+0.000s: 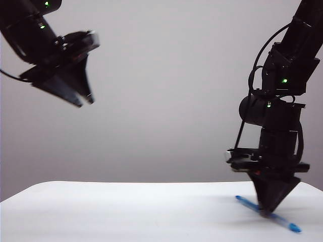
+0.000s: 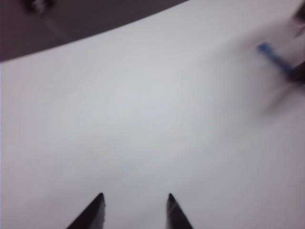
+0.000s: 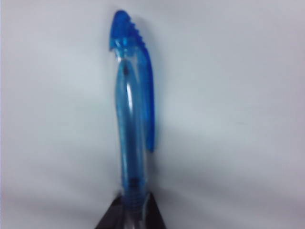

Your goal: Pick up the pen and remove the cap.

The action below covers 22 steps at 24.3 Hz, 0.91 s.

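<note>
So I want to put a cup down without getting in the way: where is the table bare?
The table is bare across its left and middle, under the raised, open left pincer. The only busy spot is far right, where the right pincer is closed on the pen just above the surface.

Surface: plain white table (image 3: 228, 95), evenly lit.
Pen (image 3: 129, 138): held lengthwise just above the table, running away from the camera; clear blue-tinted body.
Cap (image 3: 127, 71): fitted on the far end of the pen; blue ridged tip and a blue clip along one side.
Right gripper (image 3: 132, 206): two dark fingertips (image 3: 112, 220) at the near edge of the frame, closed against either side of the pen's near section.
Focus: slightly soft; finer detail inside the pen cannot be made out.
</note>
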Available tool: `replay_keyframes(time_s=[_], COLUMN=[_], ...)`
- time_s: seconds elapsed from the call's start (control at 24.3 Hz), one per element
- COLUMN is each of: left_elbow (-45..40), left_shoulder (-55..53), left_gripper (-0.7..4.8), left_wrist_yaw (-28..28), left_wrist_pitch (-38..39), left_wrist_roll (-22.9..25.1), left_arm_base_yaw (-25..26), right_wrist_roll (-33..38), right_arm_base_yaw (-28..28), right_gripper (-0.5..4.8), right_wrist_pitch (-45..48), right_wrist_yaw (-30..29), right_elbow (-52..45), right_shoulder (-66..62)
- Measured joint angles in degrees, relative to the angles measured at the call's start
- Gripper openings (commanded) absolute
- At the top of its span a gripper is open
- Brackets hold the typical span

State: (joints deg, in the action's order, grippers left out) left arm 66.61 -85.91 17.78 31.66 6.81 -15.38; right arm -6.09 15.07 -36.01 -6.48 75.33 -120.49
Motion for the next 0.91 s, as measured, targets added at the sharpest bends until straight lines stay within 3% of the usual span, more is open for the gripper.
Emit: replay_keyframes(time_s=[0.08,0.12,0.49,0.62,0.78,0.91], left_elbow=[0.0,0.0,0.0,0.0,0.0,0.0], left_shoulder=[0.0,0.0,0.0,0.0,0.1,0.1], left_gripper=[3.01,3.15,3.15,3.15,3.15,3.15], left_wrist_yaw=[5.6,7.8,15.6,29.0,35.0,35.9], left_wrist_pitch=[-4.2,-6.7,-14.0,-23.3,-34.4,-45.0], left_wrist_roll=[0.0,-0.2,-2.7,-12.0,-19.7,-25.0], left_arm_base_yaw=[0.0,0.0,0.0,0.1,0.0,-0.4], right_wrist_roll=[0.0,0.0,0.0,0.0,-0.7,-1.5], right_arm_base_yaw=[0.3,0.4,0.2,0.3,0.3,0.3], right_gripper=[-0.05,-0.05,-0.05,-0.05,-0.05,-0.05], right_wrist_pitch=[-3.6,-5.1,-7.1,-6.9,-5.9,-5.3], right_wrist_yaw=[-6.3,-9.2,-28.0,-39.9,-44.9,-50.1], right_elbow=[1.9,3.9,13.6,16.2,16.4,16.3], right_shoulder=[0.3,1.8,12.4,19.0,23.0,26.1])
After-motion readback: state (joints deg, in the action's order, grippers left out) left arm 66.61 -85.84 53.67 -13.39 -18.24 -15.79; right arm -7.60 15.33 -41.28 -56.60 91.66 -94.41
